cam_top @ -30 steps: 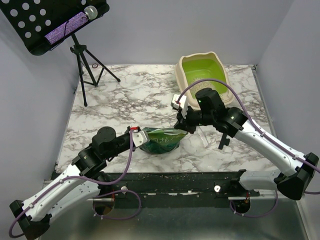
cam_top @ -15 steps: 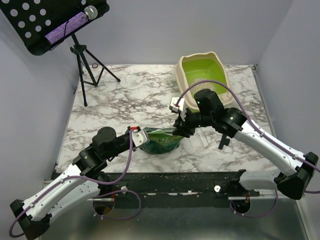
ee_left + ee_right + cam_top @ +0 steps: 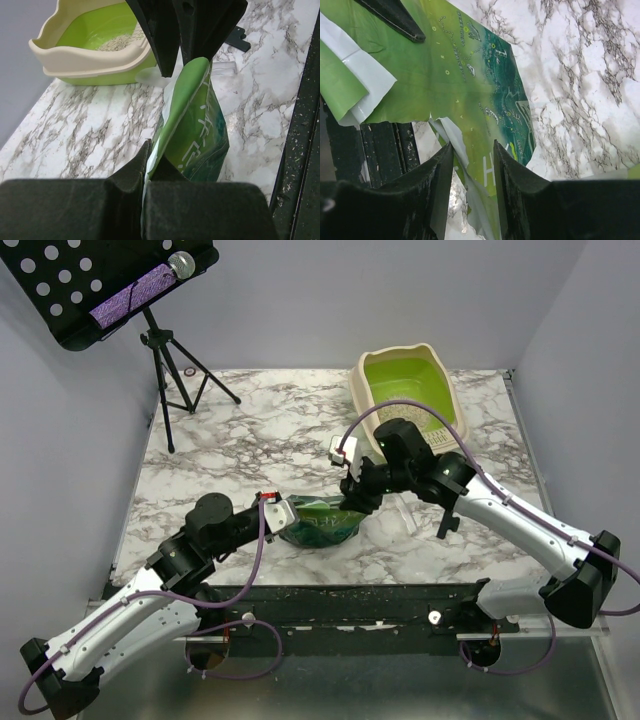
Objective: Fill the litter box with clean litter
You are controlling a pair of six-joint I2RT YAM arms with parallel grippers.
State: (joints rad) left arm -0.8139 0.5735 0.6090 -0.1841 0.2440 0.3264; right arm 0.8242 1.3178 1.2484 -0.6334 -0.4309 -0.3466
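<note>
The left hand (image 3: pixel 283 512) grips the bag (image 3: pixel 325 522) by its edge on the bench (image 3: pixel 250 440). The right hand (image 3: pixel 472 145) straddles its torn mouth; it is not clamped. The litter box (image 3: pixel 362 390), holding little clean litter (image 3: pixel 116 43), lies far-right, nearest the right hand.

The litter box (image 3: pixel 360 390) is sitting at the far right of the table (image 3: pixel 250 440), with a little litter (image 3: pixel 400 412) lying in its near end. The bag (image 3: pixel 318 524) is resting on the table near the front edge, about the middle, well apart from the box. The left gripper (image 3: pixel 285 512) is pinching the bag's left end. The right gripper (image 3: pixel 357 502) is hanging over its right end, a torn flap lying between the spread fingers. A tripod (image 3: pixel 168 380) is standing at the table's far left corner.
</note>
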